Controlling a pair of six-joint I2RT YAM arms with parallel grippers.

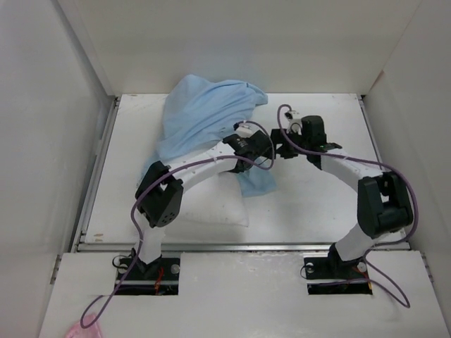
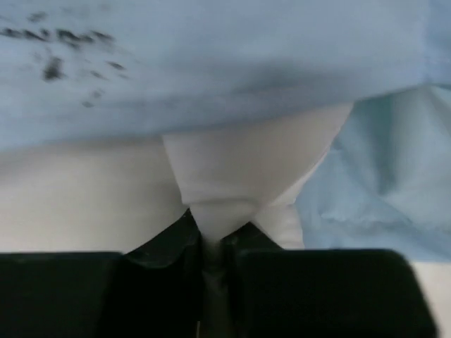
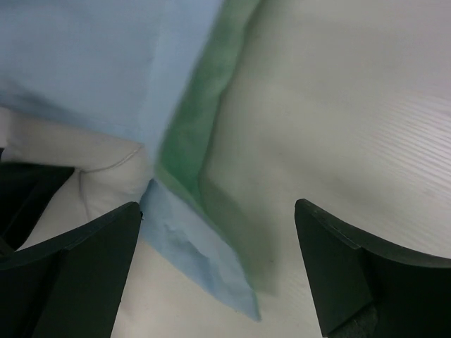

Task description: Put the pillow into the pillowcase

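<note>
The left gripper is pinched narrow on a pointed corner of the pillow. In its wrist view the white fabric tapers down and disappears between the two black fingers. Just above that pinched corner the light blue pillowcase drapes across the whole top of the view. It also shows on the right side, overlapping the pillow.

The right gripper stands wide and holds nothing, its fingers spread over the white table. Between and below them a corner of the pillowcase lies flat on the table, light blue with a sea-green edge running along it. A seamed bit of the pillow shows at the left of that view, beside the left finger.

From above, the two grippers face each other near the middle of the table, close but apart, at the near right edge of the pillowcase. The pillowcase is bunched in a heap toward the far left. The pillow lies nearer the arm bases, under the left arm. Its far end meets the blue fabric, but whether it is under the fabric or inside it cannot be told.
</note>
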